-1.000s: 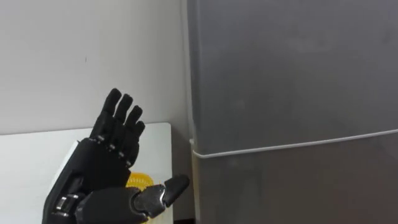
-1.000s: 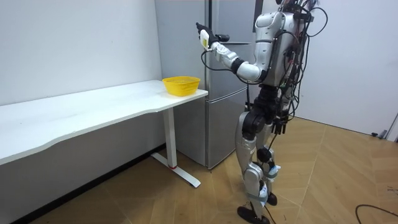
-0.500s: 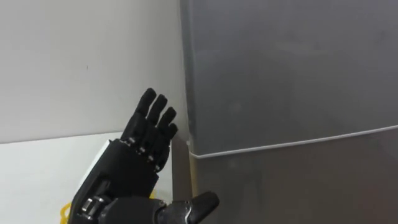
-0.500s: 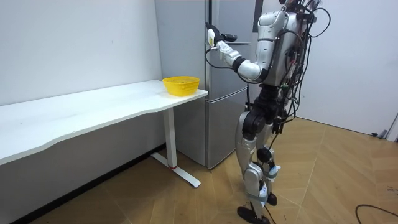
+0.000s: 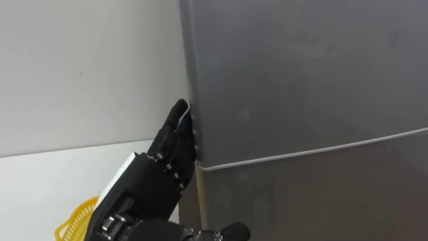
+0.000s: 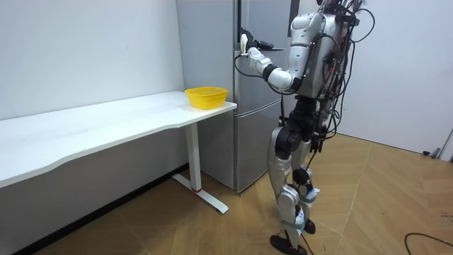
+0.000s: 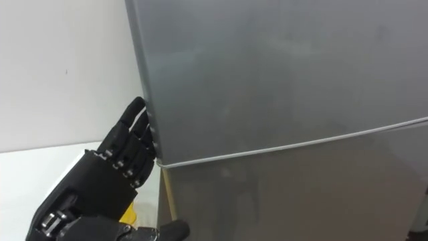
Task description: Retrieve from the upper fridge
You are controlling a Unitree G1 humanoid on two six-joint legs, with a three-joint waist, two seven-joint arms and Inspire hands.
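Left eye view: at far left, a white table (image 5: pixel 40 181) carries a yellow basket (image 5: pixel 77 221) near its end. Beside it my robot's left hand (image 5: pixel 157 171) is raised, fingers straight and unclenched, grasping nothing, fingertips touching the left edge of the upper fridge door (image 5: pixel 301 73). That door is closed, as is the lower door (image 5: pixel 321 194) beneath. Whatever I must retrieve lies unseen inside; opening, reaching in and lifting out all remain.

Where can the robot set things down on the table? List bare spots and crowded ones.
The white table is bare from the yellow basket to the room view's left edge, wall to front rim. Crowded: its corner by the fridge, where the basket sits, and the fridge door's left edge, where the left hand reaches.
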